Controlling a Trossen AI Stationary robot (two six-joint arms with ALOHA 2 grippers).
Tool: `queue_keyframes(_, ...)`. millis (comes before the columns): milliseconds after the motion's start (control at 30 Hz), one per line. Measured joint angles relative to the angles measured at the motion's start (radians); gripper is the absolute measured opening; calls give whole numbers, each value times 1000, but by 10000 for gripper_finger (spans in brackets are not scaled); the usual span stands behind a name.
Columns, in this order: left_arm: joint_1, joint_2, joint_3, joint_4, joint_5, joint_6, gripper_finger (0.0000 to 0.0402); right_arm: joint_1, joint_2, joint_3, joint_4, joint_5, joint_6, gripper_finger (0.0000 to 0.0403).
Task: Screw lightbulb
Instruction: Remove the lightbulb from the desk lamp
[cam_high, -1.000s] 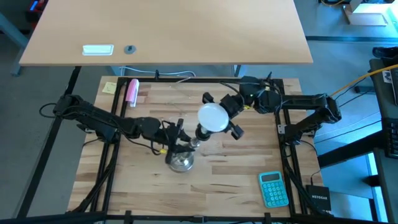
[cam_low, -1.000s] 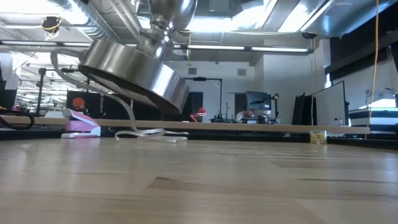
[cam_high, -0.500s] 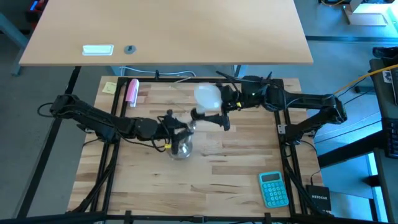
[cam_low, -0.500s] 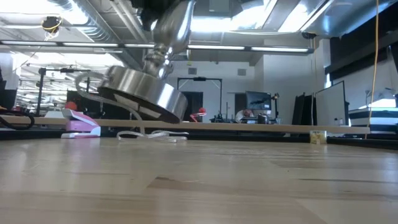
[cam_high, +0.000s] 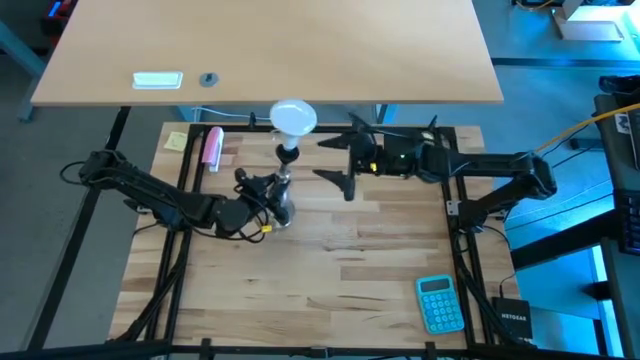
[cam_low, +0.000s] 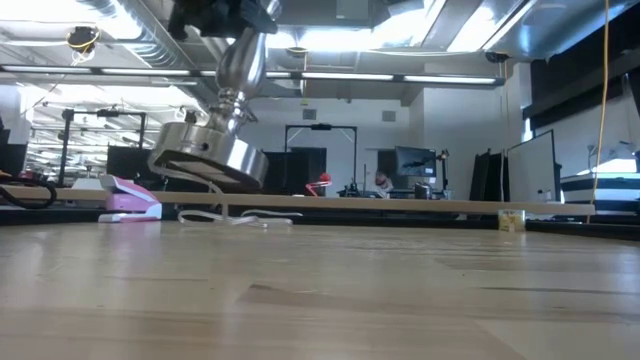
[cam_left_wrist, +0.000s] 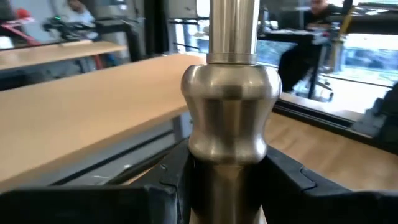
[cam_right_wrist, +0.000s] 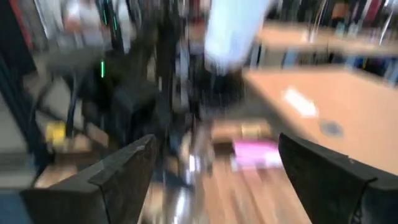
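I am seeing left gripper (cam_high: 268, 196) squeezing tilted metal stand (cam_low: 212, 150) with lightbulb (cam_high: 293, 117) on top; right gripper (cam_high: 340, 160) hanging wide apart beside it.

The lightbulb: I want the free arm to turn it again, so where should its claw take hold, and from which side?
Grip the lightbulb across its round white globe, coming from the right claw's side. The narrow neck sits in the metal stand, which the left claw clamps by its stem and holds off the table, tilted; so the globe is probably the only free, wide part.
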Motion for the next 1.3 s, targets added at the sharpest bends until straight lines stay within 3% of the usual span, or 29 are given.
queue_keyframes(200,-5,0,0,-5,-50,-11,121,0,111,-14,444,24,-1,339)
queue_keyframes(367,-3,1,0,-7,-53,-17,121,0,189,0,604,104,1,339)
queue_keyframes(767,-3,2,0,-12,-53,-16,121,-34,300,251,391,105,-1,333)
queue_keyframes(867,-2,2,0,-13,-53,-13,121,-33,301,279,351,103,-2,292)
queue_keyframes(1000,-3,2,0,-17,-53,-3,121,-30,301,282,319,74,-3,175)
queue_keyframes(1067,-2,3,0,-19,-40,16,121,-30,300,282,297,27,-11,168)
queue_keyframes(1167,-2,1,0,-11,31,39,121,-40,280,282,247,-84,-12,167)
queue_keyframes(1300,-1,-23,0,-4,254,90,121,-40,230,282,159,-242,-17,163)
